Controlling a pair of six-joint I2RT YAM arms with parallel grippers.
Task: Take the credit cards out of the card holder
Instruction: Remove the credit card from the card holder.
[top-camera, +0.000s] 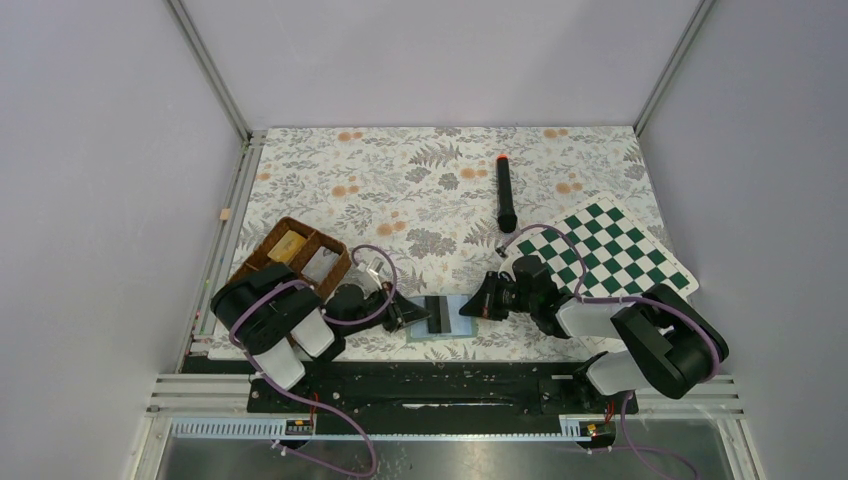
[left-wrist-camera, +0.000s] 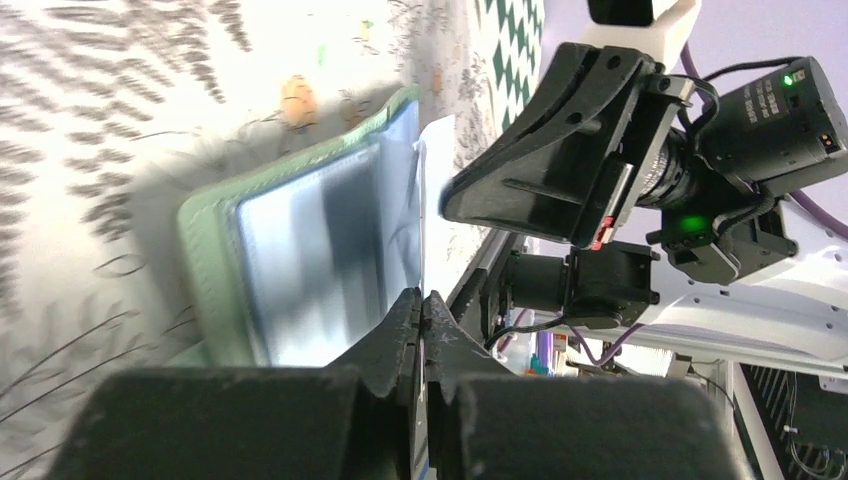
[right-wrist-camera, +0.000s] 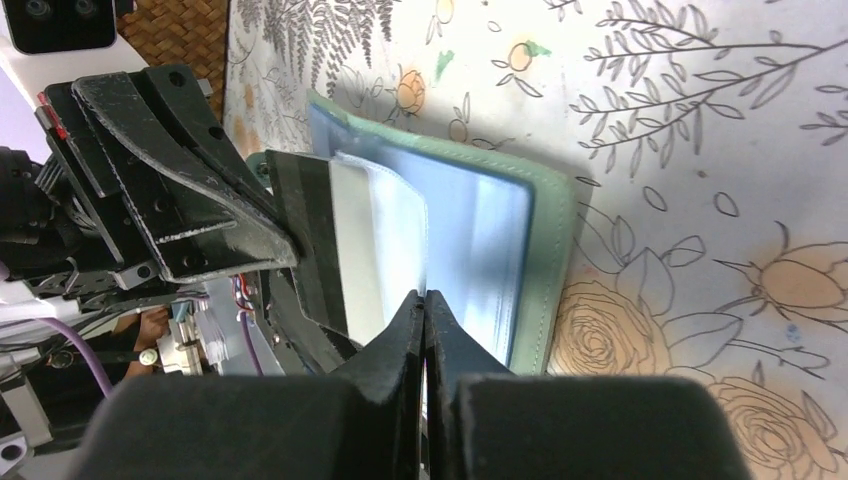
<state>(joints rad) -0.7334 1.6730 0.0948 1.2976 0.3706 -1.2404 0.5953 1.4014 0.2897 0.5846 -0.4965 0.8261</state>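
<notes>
The sage-green card holder (top-camera: 455, 327) lies open on the floral cloth between my two grippers. My left gripper (top-camera: 408, 316) is shut on a thin leaf at its left edge; in the left wrist view the jaws (left-wrist-camera: 422, 296) meet on that leaf beside the green rim (left-wrist-camera: 205, 260). My right gripper (top-camera: 466, 309) is shut at the right side. In the right wrist view its tips (right-wrist-camera: 424, 296) pinch the edge of a pale, round-cornered sleeve leaf of the card (right-wrist-camera: 385, 240) holder with a dark stripe, lying over the blue panel and green cover (right-wrist-camera: 552, 250).
A brown wicker tray (top-camera: 290, 255) stands behind the left arm. A green-and-white chessboard (top-camera: 605, 250) lies behind the right arm. A black stick with a red tip (top-camera: 505, 195) rests at the back middle. The metal rail runs just in front of the card holder.
</notes>
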